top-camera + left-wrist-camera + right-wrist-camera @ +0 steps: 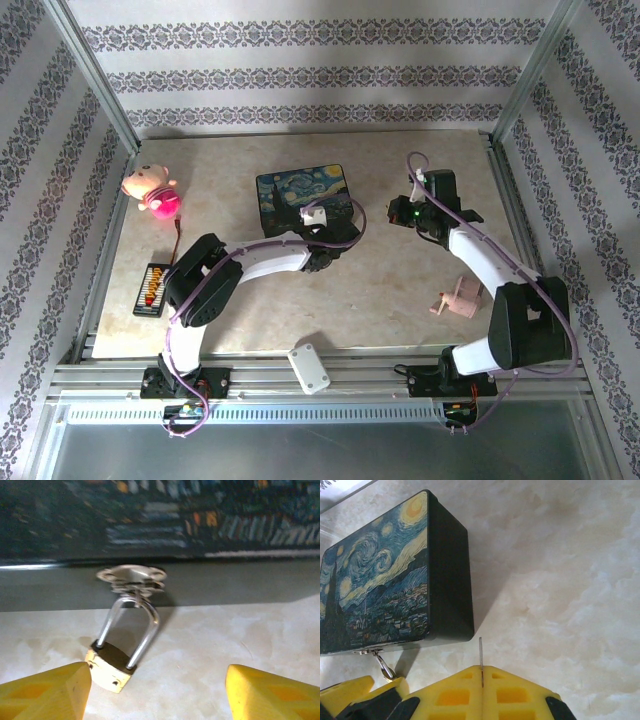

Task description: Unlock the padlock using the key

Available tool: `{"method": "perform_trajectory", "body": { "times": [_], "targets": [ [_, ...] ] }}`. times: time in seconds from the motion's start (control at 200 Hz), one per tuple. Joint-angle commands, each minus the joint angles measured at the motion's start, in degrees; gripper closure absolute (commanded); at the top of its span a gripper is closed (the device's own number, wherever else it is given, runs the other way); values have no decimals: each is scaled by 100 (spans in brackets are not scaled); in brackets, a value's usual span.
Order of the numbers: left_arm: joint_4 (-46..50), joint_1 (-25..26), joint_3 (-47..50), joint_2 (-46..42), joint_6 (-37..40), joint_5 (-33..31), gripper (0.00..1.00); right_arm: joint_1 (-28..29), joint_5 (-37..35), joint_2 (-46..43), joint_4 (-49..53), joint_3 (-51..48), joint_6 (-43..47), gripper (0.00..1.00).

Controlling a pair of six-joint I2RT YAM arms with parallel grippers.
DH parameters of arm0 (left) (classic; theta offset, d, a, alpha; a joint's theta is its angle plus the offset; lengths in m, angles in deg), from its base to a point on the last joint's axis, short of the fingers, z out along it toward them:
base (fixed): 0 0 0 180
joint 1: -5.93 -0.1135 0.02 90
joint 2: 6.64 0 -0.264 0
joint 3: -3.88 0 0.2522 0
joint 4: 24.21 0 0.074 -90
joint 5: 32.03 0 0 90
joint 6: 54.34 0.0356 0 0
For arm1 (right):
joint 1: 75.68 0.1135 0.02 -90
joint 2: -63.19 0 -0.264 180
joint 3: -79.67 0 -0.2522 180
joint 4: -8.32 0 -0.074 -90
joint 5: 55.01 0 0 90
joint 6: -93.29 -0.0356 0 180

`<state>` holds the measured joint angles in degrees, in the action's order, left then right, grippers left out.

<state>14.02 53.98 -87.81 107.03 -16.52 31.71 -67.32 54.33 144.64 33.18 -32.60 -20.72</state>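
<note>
— How is the left arm posed?
— In the top view it is stretched from lower left to the centre. The left gripper [157,682] is spread wide and nothing is held.
— And the right?
— The right gripper [482,675] is pressed shut on the key [480,650], seen edge-on.
— What is added by the left wrist view?
— The padlock [107,667] is seen lying tilted on the table [235,630], hooked through the hasp [131,575] of the tin [385,575]

The small brass padlock [108,669] lies tilted on the table [240,635], its silvery shackle [131,630] closed through the tin's [150,515] latch [131,575]. The key [480,652], a thin blade, sticks out from the pinched right gripper [481,670].
</note>
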Motion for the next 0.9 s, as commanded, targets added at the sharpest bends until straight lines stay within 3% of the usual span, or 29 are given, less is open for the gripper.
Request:
{"method": "perform_trajectory", "body": {
  "times": [0.0, 0.16, 0.31, 0.55, 0.895],
  "targets": [
    [-268, -249, 98, 3, 639, 526, 28, -13, -184, -338, 113, -112, 122, 100],
    [-24, -450, 100, 33, 853, 761, 27, 66, -484, -707, 161, -400, 36, 100],
    [208, -563, 226, -110, 792, 517, 28, 118, -738, -973, 167, -618, -116, 100],
    [-376, -909, 524, -105, 1392, 1232, 28, 418, -1287, -1216, 125, -800, -354, 100],
    [-706, -1105, 474, 13, 2072, 1619, 30, 971, -2032, -1307, 148, -889, -700, 100]
  ]
}}
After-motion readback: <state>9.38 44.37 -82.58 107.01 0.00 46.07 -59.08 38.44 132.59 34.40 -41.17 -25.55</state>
